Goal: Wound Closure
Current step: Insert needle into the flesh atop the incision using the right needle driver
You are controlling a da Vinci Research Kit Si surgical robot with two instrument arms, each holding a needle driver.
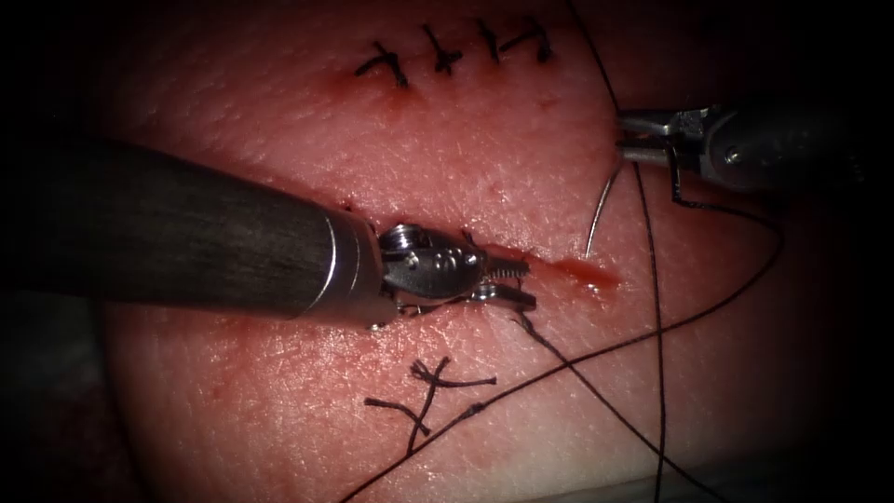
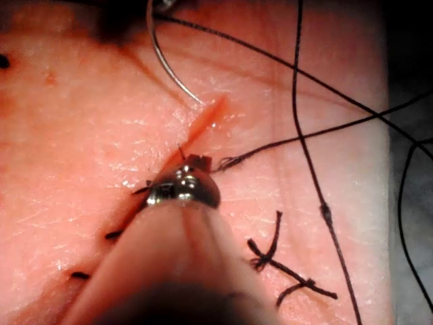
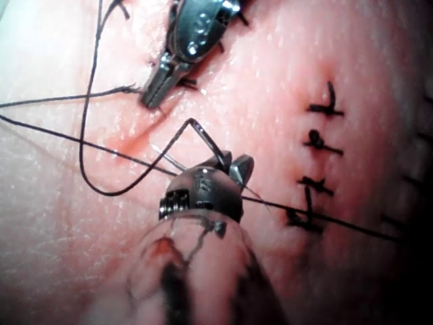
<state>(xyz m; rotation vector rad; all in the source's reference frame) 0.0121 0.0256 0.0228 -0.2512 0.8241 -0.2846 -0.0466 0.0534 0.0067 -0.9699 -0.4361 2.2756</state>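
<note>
steel jaws of the right tool (image 1: 626, 137) clamped on the needle (image 1: 603, 207) near its thread end, tip hanging free above the cut's (image 1: 568, 268) right end, out of the tissue (image 1: 279, 121). left tool (image 1: 523, 282) at the cut, jaws slightly parted, holding nothing i can tell. thread (image 1: 656, 317) trails across the tissue.

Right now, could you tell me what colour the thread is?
The thread is black, clearest in the endoscope view.

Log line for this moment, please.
right tool: holds needle near tail, tip above tissue | left tool: jaws slightly apart at cut, holding nothing
</note>
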